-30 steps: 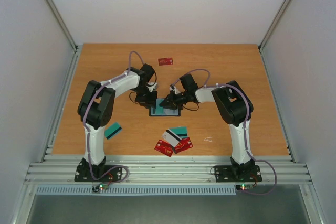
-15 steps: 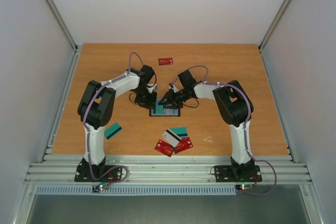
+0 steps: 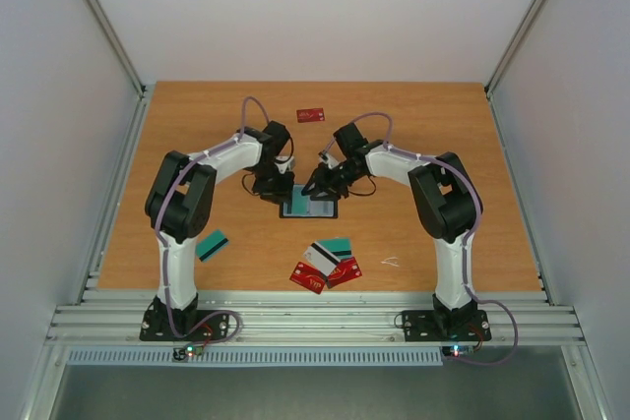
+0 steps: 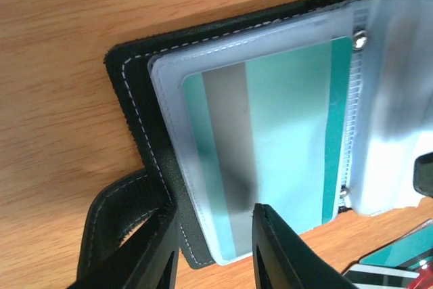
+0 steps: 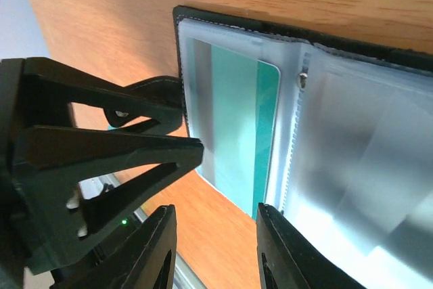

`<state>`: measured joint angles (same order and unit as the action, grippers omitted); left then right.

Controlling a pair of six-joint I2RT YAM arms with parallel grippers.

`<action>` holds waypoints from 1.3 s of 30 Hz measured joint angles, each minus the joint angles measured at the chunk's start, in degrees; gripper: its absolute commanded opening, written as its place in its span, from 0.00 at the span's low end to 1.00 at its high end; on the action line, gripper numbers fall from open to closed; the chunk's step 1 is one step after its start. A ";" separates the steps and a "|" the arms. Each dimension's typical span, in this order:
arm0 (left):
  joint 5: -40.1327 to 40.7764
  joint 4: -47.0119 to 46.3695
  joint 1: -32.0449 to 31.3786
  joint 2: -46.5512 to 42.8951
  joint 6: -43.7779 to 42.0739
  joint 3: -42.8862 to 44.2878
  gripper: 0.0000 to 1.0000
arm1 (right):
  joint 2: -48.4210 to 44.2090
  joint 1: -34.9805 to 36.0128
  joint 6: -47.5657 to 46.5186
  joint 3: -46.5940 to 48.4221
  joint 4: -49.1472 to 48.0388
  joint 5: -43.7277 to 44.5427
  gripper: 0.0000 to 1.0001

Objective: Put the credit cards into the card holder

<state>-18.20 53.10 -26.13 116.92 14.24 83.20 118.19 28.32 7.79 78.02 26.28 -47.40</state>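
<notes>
Two arms meet over the open card holder [image 3: 309, 210] at the middle of the wooden table [image 3: 443, 145].
The left gripper [image 3: 277, 188] straddles its edge, jaws slightly parted; whether it grips is unclear. The right gripper [image 3: 317, 187] hovers empty, jaws apart. A teal card [image 4: 284, 147] fills one sleeve.

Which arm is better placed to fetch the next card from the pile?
Right. The right gripper is open and empty above the card holder, close to the pile of cards; the left gripper straddles the holder's edge, apparently steadying it.
</notes>
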 measured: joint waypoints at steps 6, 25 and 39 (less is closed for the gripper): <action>-0.07 0.85 0.02 -1.42 0.55 1.31 0.34 | 0.02 0.17 -0.17 0.74 1.68 1.75 0.27; -3.67 0.90 0.02 -2.82 1.81 2.36 0.34 | 3.85 1.31 -0.07 3.85 2.93 3.06 0.13; -2.97 0.98 0.02 -1.44 1.60 2.36 0.40 | 6.14 1.31 -2.21 4.94 4.79 4.24 0.12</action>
<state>-21.17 54.08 -26.11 115.48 15.84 85.56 124.33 29.63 5.58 82.96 31.07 -43.16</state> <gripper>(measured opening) 0.388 0.125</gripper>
